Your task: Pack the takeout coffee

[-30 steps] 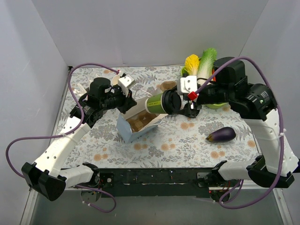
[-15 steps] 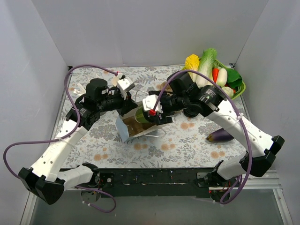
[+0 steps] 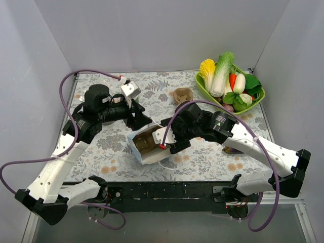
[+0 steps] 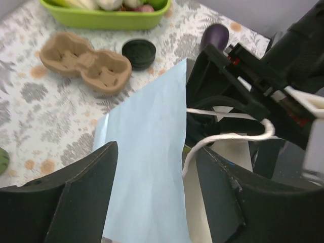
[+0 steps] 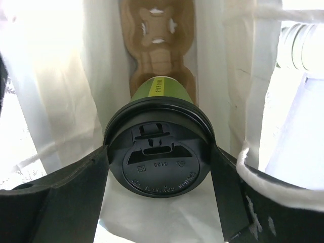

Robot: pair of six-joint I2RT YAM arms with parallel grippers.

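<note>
**mugs_n_bots:** How much room is there around the bag (image 3: 139, 153)?

**yam_fan:** Plenty on the left, with bare table (image 3: 101, 152) out to the wall. The left gripper (image 4: 154, 152) sits at the bag's upper-left edge with its fingers well apart. The blue side panel runs between them, but it's gripping nothing. A second ago it was pinched shut there.

**mugs_n_bots:** And the coffee?

**yam_fan:** The top cam hides it. On the right wrist cam the coffee (image 5: 158, 167) is inside the bag, black lid facing the lens and base pointing at the carrier (image 5: 157, 40) in there. The paper walls are close on both sides. The right gripper (image 5: 158, 154) holds it by the lid, fingers spread wide. A second ago it held the coffee up above the bag's right side.

**mugs_n_bots:** And on the right?

**yam_fan:** Only the left wrist cam catches a loose lid (image 4: 138, 50) next to the spare carrier (image 3: 182, 94). The basket (image 3: 201, 83) sits in the back corner, and the arm no longer blocks it.
</note>
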